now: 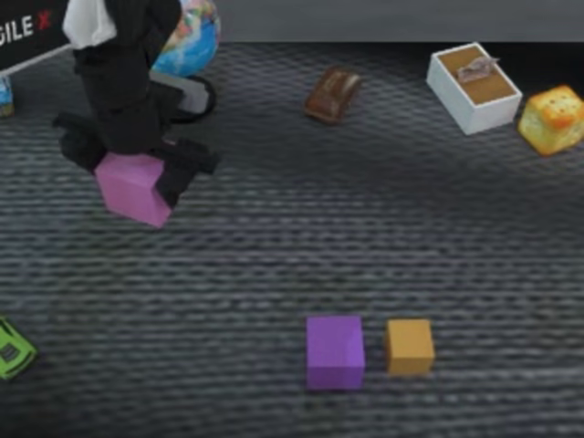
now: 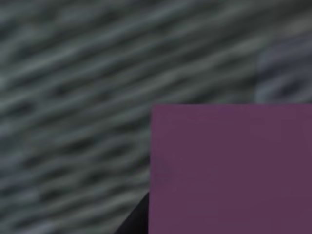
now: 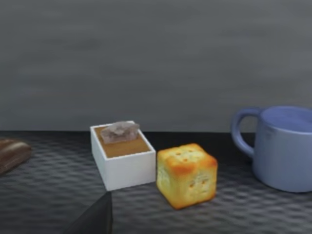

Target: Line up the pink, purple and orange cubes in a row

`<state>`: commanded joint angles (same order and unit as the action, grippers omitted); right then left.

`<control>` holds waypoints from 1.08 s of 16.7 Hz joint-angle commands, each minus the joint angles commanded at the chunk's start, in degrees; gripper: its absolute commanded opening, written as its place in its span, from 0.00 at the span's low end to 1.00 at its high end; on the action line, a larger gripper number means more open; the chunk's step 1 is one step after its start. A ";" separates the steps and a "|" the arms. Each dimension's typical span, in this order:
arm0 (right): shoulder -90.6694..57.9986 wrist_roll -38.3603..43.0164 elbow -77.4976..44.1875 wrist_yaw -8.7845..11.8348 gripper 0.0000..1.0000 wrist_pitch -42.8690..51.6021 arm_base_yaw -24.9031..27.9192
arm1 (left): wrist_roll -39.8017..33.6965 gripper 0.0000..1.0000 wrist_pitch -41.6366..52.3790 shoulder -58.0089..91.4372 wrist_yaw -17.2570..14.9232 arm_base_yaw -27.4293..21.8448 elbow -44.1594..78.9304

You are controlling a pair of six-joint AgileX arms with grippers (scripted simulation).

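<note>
The left gripper (image 1: 137,169) stands over the pink cube (image 1: 135,187) at the table's left, its jaws straddling the cube and seemingly clamped on its sides. The purple cube (image 1: 335,352) and orange cube (image 1: 410,346) already sit just beside each other near the front edge, well apart from the pink one. By my judgement two-thirds of the row stands; only the pink cube remains to join it, while the right arm is parked out of the top view.

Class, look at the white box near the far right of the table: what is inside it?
The white box holds a brown filling with a grey lump resting on top. Whatever lies beneath that brown surface is covered.
</note>
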<state>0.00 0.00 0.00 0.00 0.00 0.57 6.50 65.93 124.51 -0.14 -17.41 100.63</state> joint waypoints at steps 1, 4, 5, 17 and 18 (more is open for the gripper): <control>0.00 0.00 0.00 0.00 1.00 0.00 0.00 | -3.51 0.00 -0.45 -1.71 0.05 -1.66 -2.22; 0.00 0.00 0.00 0.00 1.00 0.00 0.00 | -16.42 0.00 -1.98 -7.65 0.17 -7.47 -10.12; 0.00 0.00 0.00 0.00 1.00 0.00 0.00 | -21.24 0.00 -2.52 -9.75 0.20 -9.58 -12.92; 0.00 0.00 0.00 0.00 1.00 0.00 0.00 | -45.01 0.00 -6.40 -23.03 0.50 -21.52 -29.37; 0.00 0.00 0.00 0.00 1.00 0.00 0.00 | -45.00 0.00 -6.59 -22.97 0.50 -21.51 -29.48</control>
<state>0.00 0.00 0.00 0.00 0.00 0.57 -38.50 59.33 101.54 0.37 -38.91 71.14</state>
